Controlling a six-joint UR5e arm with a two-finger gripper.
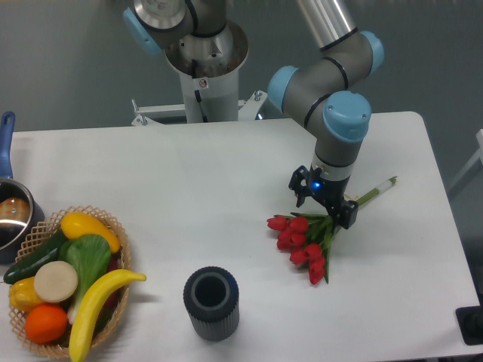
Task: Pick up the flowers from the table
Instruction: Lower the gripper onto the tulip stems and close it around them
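Observation:
The flowers (304, 244) lie on the white table (189, 196) at the right. They are red tulip buds with green leaves, and their pale stems (377, 190) point up-right. My gripper (323, 205) is open. It hangs low over the leafy part of the bunch, just above the buds. One finger (299, 191) is on the left side and one finger (349, 214) on the right side of the stems. Whether the fingers touch the flowers cannot be told.
A dark ribbed cylinder cup (211, 302) stands at the front middle. A wicker basket (105, 316) of fruit and vegetables sits at the front left. A pot with a blue handle (9, 207) is at the left edge. The arm's base (204, 68) stands behind the table.

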